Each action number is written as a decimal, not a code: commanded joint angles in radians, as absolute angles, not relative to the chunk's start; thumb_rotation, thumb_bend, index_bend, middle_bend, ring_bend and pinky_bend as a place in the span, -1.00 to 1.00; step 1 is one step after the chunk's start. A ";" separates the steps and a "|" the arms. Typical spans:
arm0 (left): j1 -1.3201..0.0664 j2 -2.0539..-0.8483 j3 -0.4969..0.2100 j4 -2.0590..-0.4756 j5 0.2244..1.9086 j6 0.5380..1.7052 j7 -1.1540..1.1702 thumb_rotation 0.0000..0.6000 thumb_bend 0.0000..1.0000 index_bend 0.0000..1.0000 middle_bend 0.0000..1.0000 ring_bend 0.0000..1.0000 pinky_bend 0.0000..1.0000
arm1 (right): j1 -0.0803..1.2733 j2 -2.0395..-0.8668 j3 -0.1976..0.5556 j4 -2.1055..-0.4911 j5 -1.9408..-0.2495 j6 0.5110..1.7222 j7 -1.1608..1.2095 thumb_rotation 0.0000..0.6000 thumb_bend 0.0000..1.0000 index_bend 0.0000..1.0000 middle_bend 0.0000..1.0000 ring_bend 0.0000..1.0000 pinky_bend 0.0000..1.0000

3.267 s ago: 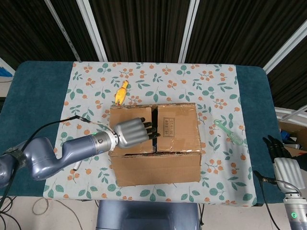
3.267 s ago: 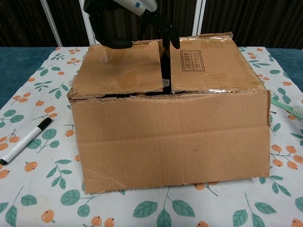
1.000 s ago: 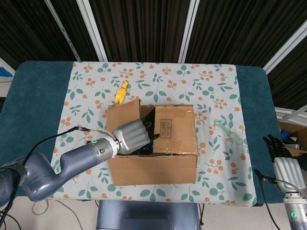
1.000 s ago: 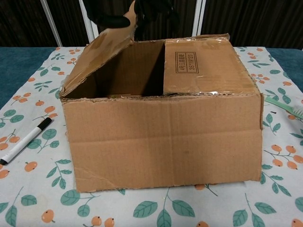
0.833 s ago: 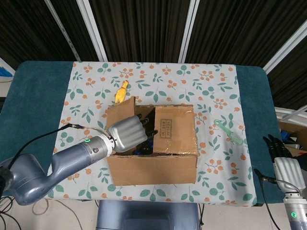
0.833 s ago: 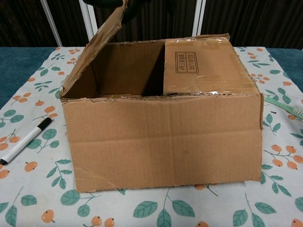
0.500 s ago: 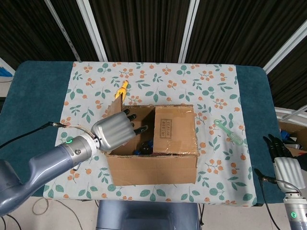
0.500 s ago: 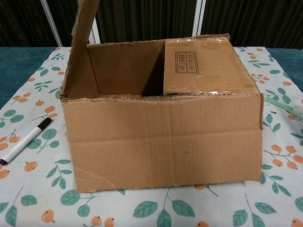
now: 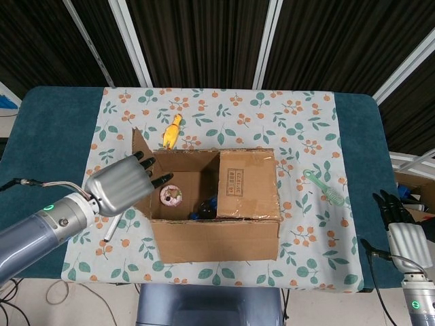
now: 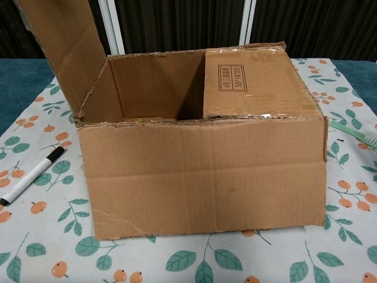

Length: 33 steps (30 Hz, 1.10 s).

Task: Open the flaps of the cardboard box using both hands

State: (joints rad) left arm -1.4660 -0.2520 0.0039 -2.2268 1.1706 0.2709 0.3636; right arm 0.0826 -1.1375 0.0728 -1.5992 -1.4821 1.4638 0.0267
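The cardboard box (image 9: 217, 239) stands mid-table on the floral cloth. Its left flap (image 9: 140, 145) is swung up and leans outward, seen tall in the chest view as left flap (image 10: 62, 47). My left hand (image 9: 121, 185) is beside the box's left wall with its fingers spread against that flap, gripping nothing. The right flap (image 9: 248, 182) still lies flat over the right half, as does right flap (image 10: 256, 73). My right hand (image 9: 401, 229) hangs off the table's right edge, fingers straight, holding nothing. Neither hand shows in the chest view.
Inside the box lie a pink ring-shaped thing (image 9: 171, 195) and something blue (image 9: 206, 206). A yellow rubber chicken (image 9: 171, 130) lies behind the box. A green brush (image 9: 326, 187) is to its right. A marker (image 10: 32, 174) lies left of it.
My left hand lifted the left flap from flat to upright, then swung it outward past vertical, moving left off the box. The box's inside now shows. The right hand stayed still.
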 commanded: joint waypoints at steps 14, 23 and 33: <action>-1.104 -0.202 -0.050 -2.228 1.441 0.265 0.200 1.00 0.31 -0.88 -0.17 -0.72 -0.46 | 0.081 -1.138 0.073 -1.598 -1.486 1.470 0.023 1.00 -0.48 -1.00 -1.00 -1.00 -0.61; -0.909 -0.346 -0.057 -2.139 1.470 0.516 0.065 1.00 -0.41 -1.00 -0.75 -0.93 -0.67 | 0.080 -1.136 0.075 -1.599 -1.480 1.469 0.028 1.00 -0.48 -1.00 -1.00 -1.00 -0.61; -0.567 -0.611 -0.026 -2.086 1.442 1.102 0.143 1.00 -0.79 -1.00 -1.00 -1.00 -0.79 | 0.080 -1.126 0.091 -1.620 -1.457 1.472 0.026 1.00 -0.59 -1.00 -1.00 -1.00 -0.61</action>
State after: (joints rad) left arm -0.7189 -0.4809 -0.0408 -2.1176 1.4565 0.8875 0.0985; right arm 0.0793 -1.1275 0.0894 -1.6180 -1.4590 1.4724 0.0274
